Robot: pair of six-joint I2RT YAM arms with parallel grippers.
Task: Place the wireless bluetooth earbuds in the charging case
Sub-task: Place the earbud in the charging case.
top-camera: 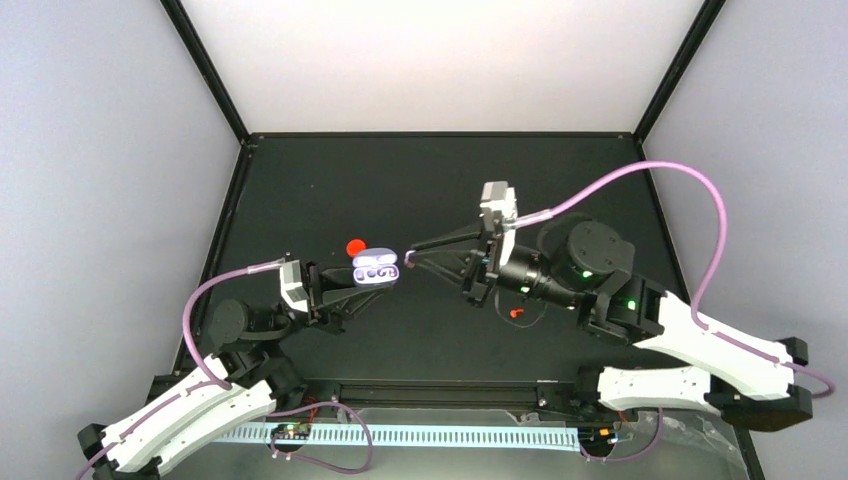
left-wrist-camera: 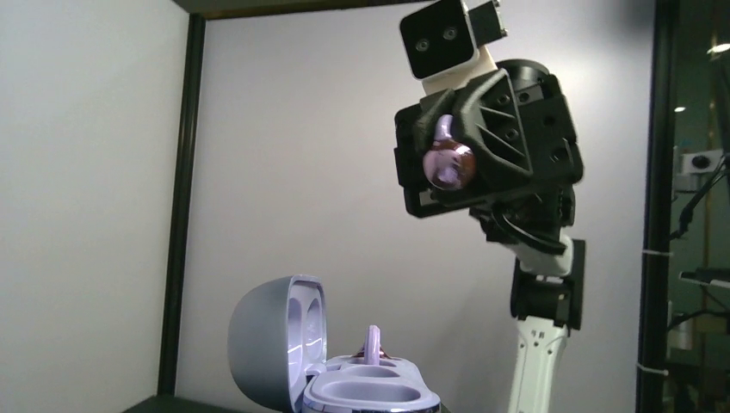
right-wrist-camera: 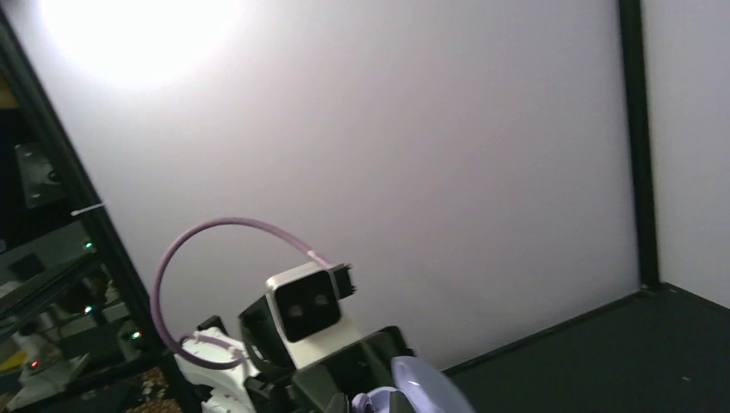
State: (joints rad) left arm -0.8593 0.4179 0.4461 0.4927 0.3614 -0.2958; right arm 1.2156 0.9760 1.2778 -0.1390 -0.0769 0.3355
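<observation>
- Above the middle of the surface (top-camera: pixel 300 190), your left gripper (top-camera: pixel 362 284) is clamped on the charging case (top-camera: pixel 375 270), whose lid (left-wrist-camera: pixel 274 344) stands open.
- One earbud (left-wrist-camera: pixel 373 342) sticks up out of a well in the case.
- Just right of the case, your right gripper (top-camera: pixel 411 259) pinches the other earbud (left-wrist-camera: pixel 449 162), clear of the case.
- A red cap (top-camera: pixel 354 246) lies just behind the case.
</observation>
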